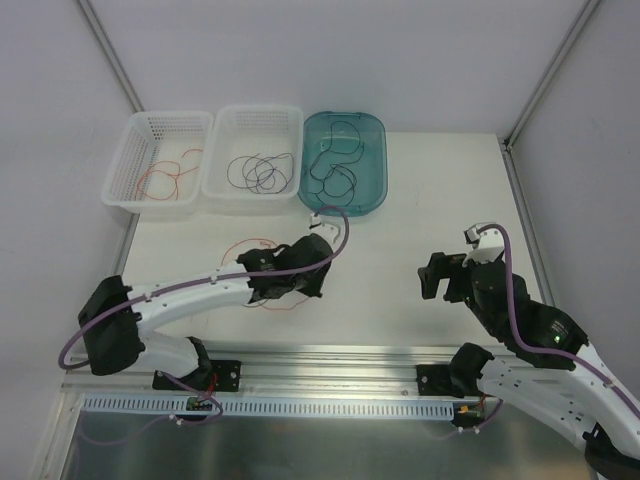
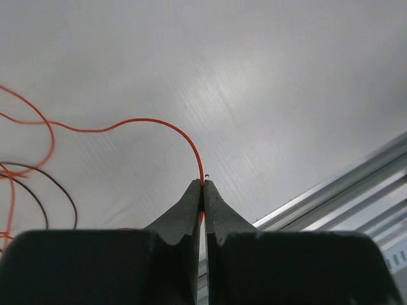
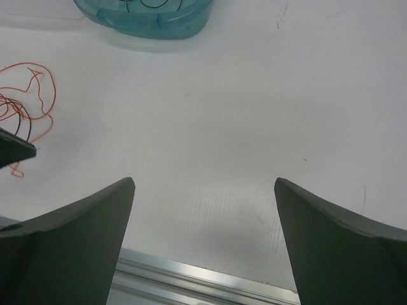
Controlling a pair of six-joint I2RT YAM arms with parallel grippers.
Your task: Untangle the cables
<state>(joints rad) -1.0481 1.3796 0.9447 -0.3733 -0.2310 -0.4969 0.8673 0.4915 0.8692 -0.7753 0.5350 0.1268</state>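
Observation:
A small tangle of hair-thin red-orange and black cables [image 1: 262,296] lies on the white table, partly under my left gripper [image 1: 310,285]. In the left wrist view my left gripper [image 2: 203,184] is shut on a red-orange cable [image 2: 143,121], which arcs away left from the fingertips; a black loop [image 2: 57,187] lies at the left. The right wrist view shows the tangle [image 3: 25,101] at its left edge. My right gripper [image 3: 203,184] is open and empty, well to the right of the tangle [image 1: 432,278].
Three containers stand at the back: a white basket [image 1: 140,185] holding red-orange cables, a white basket [image 1: 222,175] holding black cables, and a teal bin [image 1: 378,165] holding black cables. An aluminium rail [image 1: 330,355] runs along the near table edge.

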